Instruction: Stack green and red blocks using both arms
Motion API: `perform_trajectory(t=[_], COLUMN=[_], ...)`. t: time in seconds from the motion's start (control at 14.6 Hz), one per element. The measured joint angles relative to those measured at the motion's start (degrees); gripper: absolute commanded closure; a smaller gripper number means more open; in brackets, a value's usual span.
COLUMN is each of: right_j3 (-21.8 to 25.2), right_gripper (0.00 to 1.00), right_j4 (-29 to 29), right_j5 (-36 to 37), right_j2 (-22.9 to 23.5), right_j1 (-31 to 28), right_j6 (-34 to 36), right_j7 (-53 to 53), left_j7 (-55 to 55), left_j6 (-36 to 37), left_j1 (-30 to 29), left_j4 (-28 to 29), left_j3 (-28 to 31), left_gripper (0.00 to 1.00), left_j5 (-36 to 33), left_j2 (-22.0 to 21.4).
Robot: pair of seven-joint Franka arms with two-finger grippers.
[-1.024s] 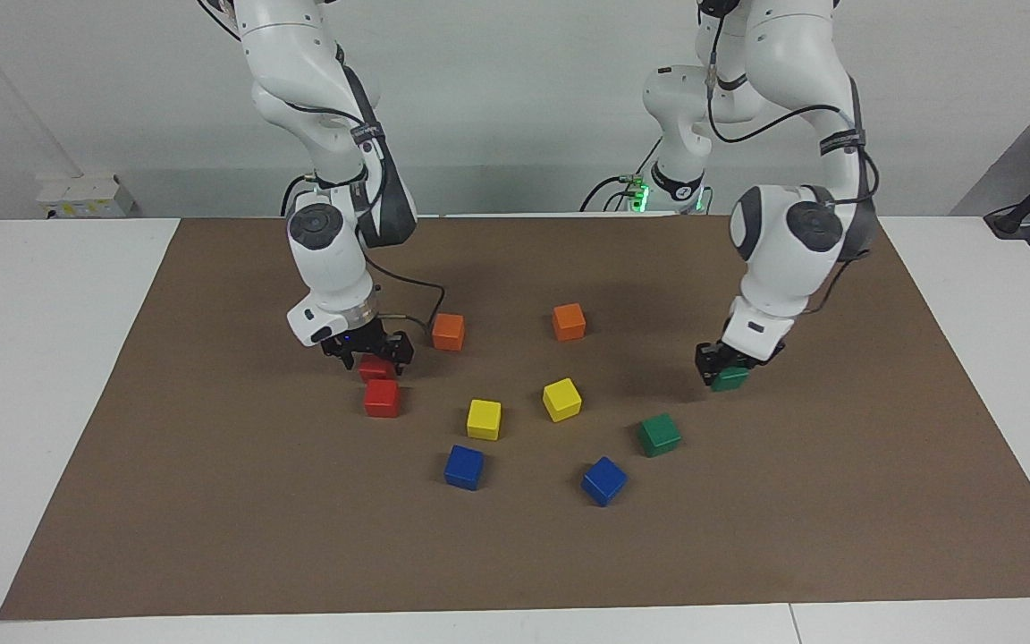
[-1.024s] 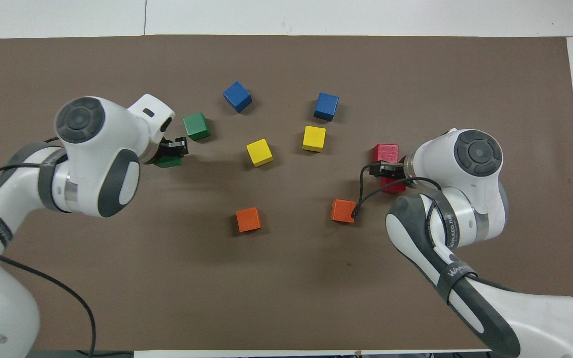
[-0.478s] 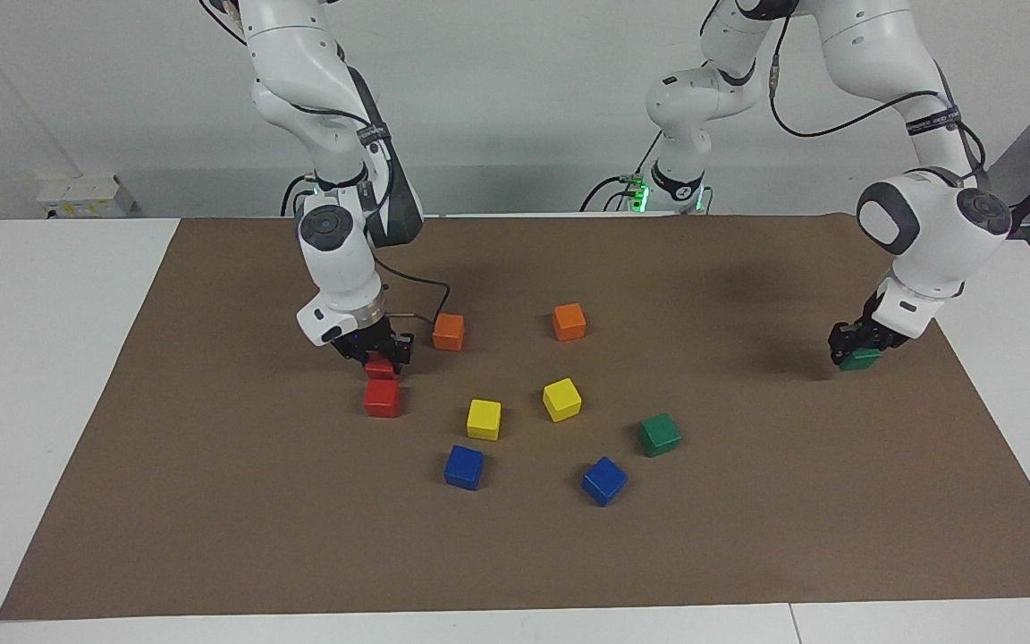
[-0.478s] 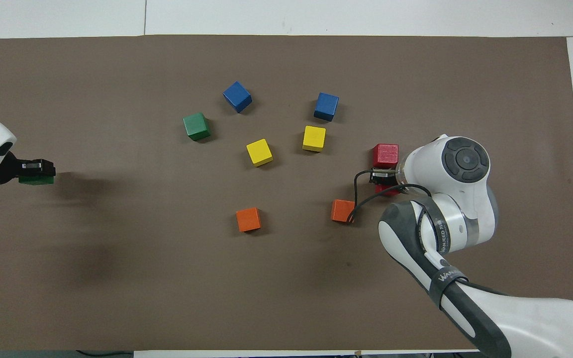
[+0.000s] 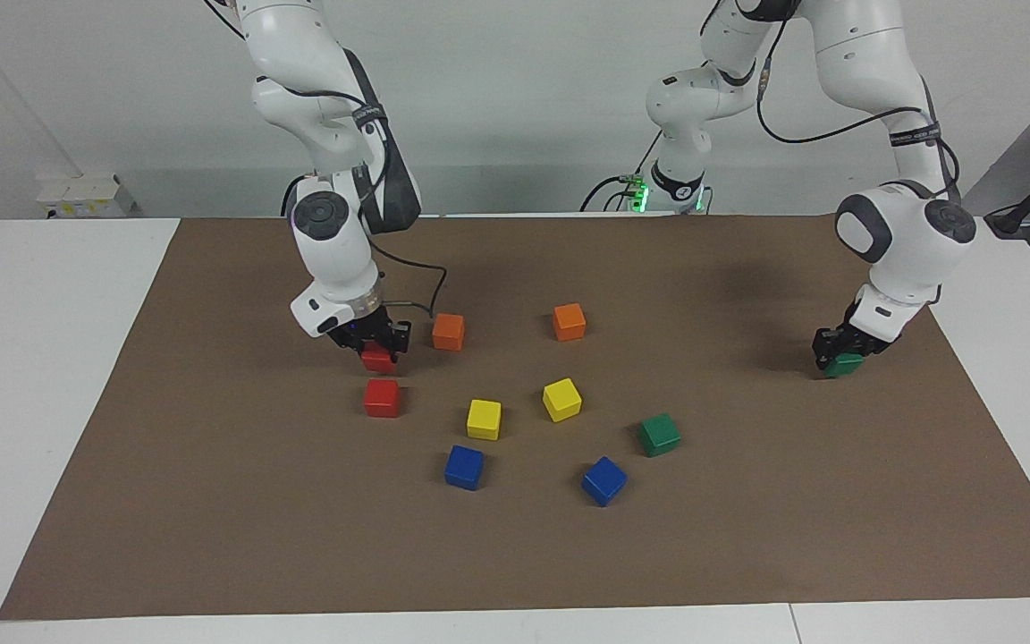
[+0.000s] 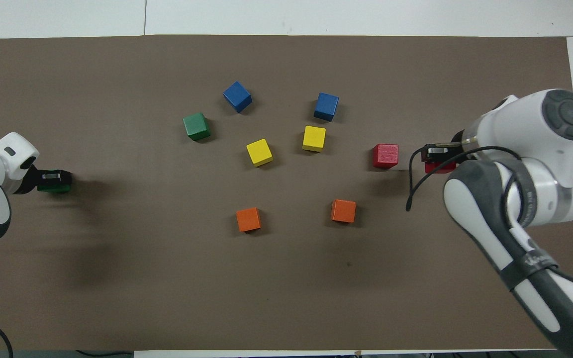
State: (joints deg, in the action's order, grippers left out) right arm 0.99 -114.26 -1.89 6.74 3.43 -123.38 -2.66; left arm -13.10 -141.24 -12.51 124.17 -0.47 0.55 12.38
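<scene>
Two cubes held — one green, one red — eight lying free.

Left gripper [image 5: 841,351] clamped on a dark green block [image 5: 843,364], low over the brown mat [image 5: 211,501] out at the left arm's end of the surface, well apart from every other cube; probably carried out there to open a clear spot for a green stack. Whether resting on the mat or just above it, impossible to tell.

Right gripper [image 5: 378,340] closed on a bright red block [image 5: 378,360], lifted off the mat, over a spot just beside the second red block [image 5: 382,397]. Being carried away from that partner, not set on top of it.

Second green block [image 5: 659,434] loose on the mat amid the other colours, close by a blue cube [image 5: 603,480] and turned slightly askew.

All cubes equal in size, matte, sharp-edged, flat-faced — good for stacking, unforgiving of an off-centre drop. Two orange cubes [image 5: 448,331] nearest the robots, two yellow cubes [image 5: 484,419] in the middle, both blue ones farthest out. Mat dull and papery, laid flat on the white surface [image 5: 32,295].
</scene>
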Motion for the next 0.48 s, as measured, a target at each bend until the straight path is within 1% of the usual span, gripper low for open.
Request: perform_trajectory(t=[0.07, 0.14, 0.2, 0.48], right_j3=[0.1, 0.2, 0.2, 0.2], right_gripper=[0.93, 0.93, 0.93, 0.92], right_j4=[0.6, 1.0, 1.3, 1.4], right_j5=[0.0, 0.0, 0.0, 0.0], right_j2=[0.1, 0.3, 0.5, 1.7], right_j1=[-1.9, -3.4, -4.6, -8.4], right_j6=[0.0, 0.0, 0.0, -0.3], right_j7=[3.1, 5.7, 7.5, 13.1], left_j7=[0.0, 0.0, -0.1, -2.3], left_j6=[-0.2, -0.4, -0.6, -0.7], left_j1=[0.0, 0.0, 0.0, -0.1], left_j4=[0.0, 0.0, 0.0, 0.0], left_j3=[0.0, 0.0, 0.0, 0.0], left_gripper=[1.00, 0.57, 0.01, 0.00], left_j5=[0.0, 0.0, 0.0, 0.0], left_j2=[0.2, 0.4, 0.5, 0.5])
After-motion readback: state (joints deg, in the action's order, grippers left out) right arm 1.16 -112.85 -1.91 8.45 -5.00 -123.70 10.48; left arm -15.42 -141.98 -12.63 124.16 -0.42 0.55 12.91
